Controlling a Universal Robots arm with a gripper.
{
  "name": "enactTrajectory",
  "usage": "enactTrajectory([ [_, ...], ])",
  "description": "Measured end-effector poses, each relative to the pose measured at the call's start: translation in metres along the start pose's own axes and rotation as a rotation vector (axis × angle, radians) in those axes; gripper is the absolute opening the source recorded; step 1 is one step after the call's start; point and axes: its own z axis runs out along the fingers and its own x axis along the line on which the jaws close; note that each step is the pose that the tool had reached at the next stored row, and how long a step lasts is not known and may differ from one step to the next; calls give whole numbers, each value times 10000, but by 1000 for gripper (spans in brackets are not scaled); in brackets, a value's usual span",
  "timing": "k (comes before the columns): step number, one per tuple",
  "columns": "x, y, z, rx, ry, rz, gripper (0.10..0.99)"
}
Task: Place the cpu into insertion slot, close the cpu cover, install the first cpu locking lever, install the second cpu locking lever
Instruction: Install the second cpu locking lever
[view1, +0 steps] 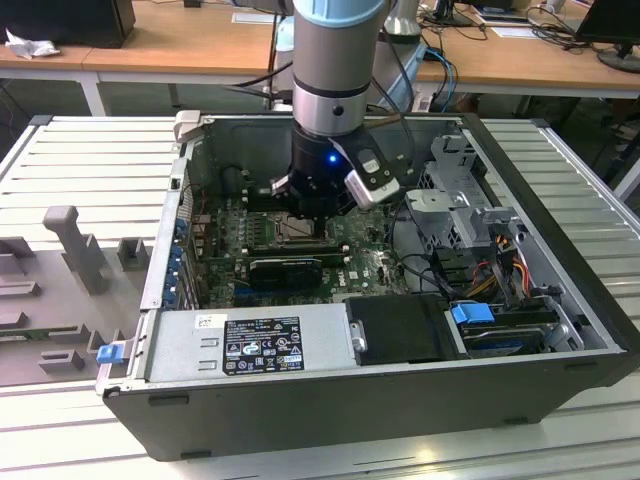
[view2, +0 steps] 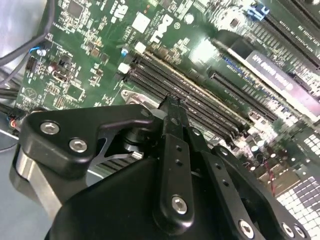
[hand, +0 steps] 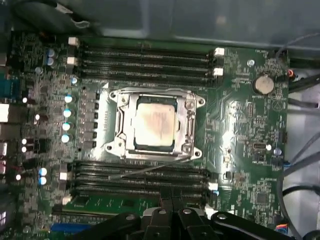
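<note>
A: Where is the arm hanging just now?

B: In the exterior view it is reaching straight down into the open computer case, with the gripper hovering low over the green board, right above the socket area.

A: And the chip?

B: The cpu is lying flat in the insertion slot, its pale metal top facing up. The cpu cover is lying down around it, the chip showing through its square window. In the first wrist view the socket is sitting between two banks of long black memory slots, one bank on each side of it.

A: What about the levers?

B: A thin wire lever is running along the socket edge nearest the gripper, slanting a little across the closest memory slots. Whether it is hooked down, I cannot tell.

A: Is the gripper holding anything?

B: Nothing is showing between its fingers. In both wrist views the black fingers are pressing together at the tips, clear of the socket and pointing at the memory slots just beside it. In the first wrist view the tips are sitting over the bank nearest the camera.
</note>
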Motion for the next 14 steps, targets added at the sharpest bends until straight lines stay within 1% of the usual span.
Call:
enactTrajectory([
  [1, 11, 0, 0, -248, -16, 4, 106],
  [2, 19, 0, 0, -393, -25, 7, 106],
  [3, 38, 1, 4, -480, -29, 8, 106],
  [4, 70, 3, 13, -497, -33, 6, 106],
  [5, 158, 7, 30, -508, -31, 6, 106],
  [6, 216, 10, 45, -519, -32, 7, 106],
  [7, 249, 14, 66, -525, -32, -6, 106],
  [10, 291, 28, 111, -543, -29, -46, 106],
  [13, 321, 34, 145, -625, -29, -103, 106],
  [14, 340, 35, 150, -680, -31, -122, 106],
])
